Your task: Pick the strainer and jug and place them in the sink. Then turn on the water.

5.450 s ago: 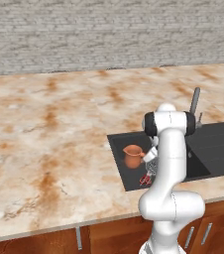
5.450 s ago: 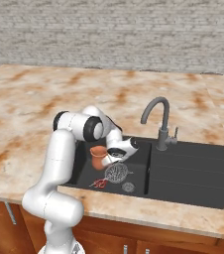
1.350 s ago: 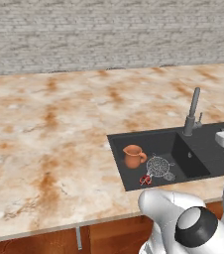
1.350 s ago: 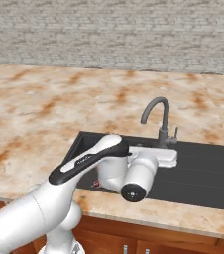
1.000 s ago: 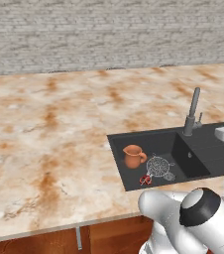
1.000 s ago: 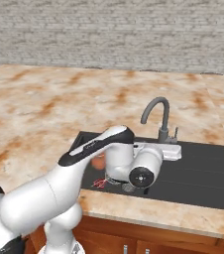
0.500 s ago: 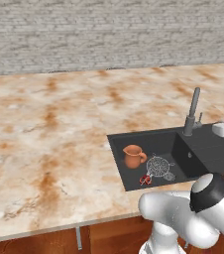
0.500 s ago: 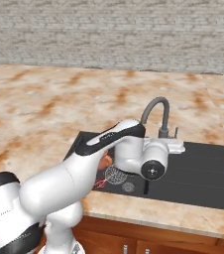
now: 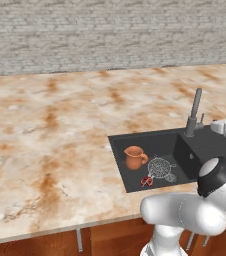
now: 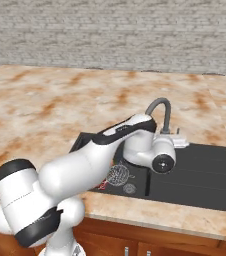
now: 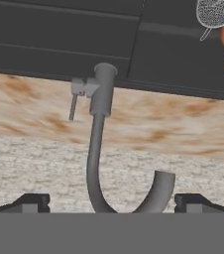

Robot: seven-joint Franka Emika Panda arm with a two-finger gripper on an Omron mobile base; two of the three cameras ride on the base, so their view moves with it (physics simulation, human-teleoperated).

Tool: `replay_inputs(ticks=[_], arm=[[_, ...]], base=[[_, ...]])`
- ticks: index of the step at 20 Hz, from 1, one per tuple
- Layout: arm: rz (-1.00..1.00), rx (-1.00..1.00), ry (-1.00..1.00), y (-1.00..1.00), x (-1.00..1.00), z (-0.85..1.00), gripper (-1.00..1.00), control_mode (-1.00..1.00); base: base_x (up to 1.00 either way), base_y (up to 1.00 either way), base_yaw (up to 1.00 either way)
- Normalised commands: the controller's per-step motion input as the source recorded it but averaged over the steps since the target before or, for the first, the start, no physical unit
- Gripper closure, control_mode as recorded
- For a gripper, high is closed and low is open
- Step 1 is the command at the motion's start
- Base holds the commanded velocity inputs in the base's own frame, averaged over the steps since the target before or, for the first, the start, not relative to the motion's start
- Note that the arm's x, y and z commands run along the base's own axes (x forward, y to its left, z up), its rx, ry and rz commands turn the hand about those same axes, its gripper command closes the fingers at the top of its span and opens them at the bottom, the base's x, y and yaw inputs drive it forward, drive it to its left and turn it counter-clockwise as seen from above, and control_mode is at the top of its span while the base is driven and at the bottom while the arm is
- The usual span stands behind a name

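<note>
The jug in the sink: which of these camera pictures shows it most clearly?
The left base view: the jug stands whole and unblocked in the sink, beside the strainer. The hand view catches only an orange sliver at its right edge; in the right base view the arm covers it.

No writing, label, brand mark, number or sign can be read anywhere in these pictures. The jug, the strainer, the sink, the tap, the desk and the brick wall all carry plain surfaces with no lettering on them. The robot's white arm bears no readable marking either.
</note>
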Motion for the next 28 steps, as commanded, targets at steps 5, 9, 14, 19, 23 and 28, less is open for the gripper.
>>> replay_inputs(ticks=[5,9,14,19,23,28], arm=[[0.05,0.0,0.0,-0.34,0.24,-0.19,-1.0,-1.0],[0.08,0.0,0.0,-0.18,0.13,-0.16,-1.0,-1.0],[0.03,0.0,0.0,0.0,0.21,-0.11,-1.0,-1.0],[0.0,0.0,0.0,0.02,0.23,-0.05,-1.0,-1.0],[0.0,0.0,0.0,0.0,0.21,-0.01,-1.0,-1.0],[0.0,0.0,0.0,0.0,0.16,0.0,-1.0,-1.0]], base=[[0.0,0.0,0.0],[0.0,0.0,0.0],[0.0,0.0,0.0],[0.0,0.0,0.0],[0.0,0.0,0.0],[0.0,0.0,0.0]])
